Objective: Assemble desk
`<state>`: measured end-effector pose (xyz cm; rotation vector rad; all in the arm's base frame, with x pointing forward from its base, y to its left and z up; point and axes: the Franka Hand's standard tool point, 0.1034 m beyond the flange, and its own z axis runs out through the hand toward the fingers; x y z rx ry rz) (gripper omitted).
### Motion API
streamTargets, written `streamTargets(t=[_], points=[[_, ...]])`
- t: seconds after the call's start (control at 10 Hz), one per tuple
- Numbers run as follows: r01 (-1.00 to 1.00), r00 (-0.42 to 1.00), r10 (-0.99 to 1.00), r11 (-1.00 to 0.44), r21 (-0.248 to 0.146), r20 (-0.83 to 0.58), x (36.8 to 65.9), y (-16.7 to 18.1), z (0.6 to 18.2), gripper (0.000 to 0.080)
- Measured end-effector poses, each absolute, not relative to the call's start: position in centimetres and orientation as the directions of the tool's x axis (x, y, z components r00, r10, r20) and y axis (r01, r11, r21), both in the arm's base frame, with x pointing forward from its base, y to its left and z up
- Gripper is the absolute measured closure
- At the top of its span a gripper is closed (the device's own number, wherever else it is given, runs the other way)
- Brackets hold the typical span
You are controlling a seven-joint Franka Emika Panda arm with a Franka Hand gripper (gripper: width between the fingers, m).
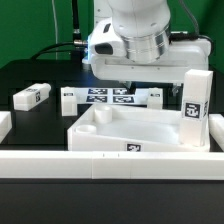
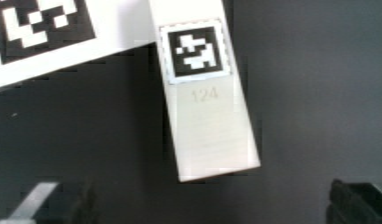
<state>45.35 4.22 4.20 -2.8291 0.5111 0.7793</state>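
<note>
The desk top, a white rimmed tray with a tag on its front wall, lies in the middle of the exterior view. One white leg stands upright at its corner on the exterior view's right. Three more legs lie loose behind it: one, a second and a third. My gripper hangs over the back of the table. In the wrist view a tagged white leg lies flat just ahead of my open gripper. Nothing is between the fingertips.
The marker board lies behind the tray, and its corner shows beside the leg. A long low white rail runs along the front. Another white piece sits at the exterior view's left edge. The table is black.
</note>
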Motion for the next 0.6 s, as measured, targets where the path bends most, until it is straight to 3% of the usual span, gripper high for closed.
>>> streamTargets(t=[0.6], points=[[-0.376, 0.618, -0.213, -0.925, -0.046, -0.757, 44.1, 4.1, 3.3, 0.015]])
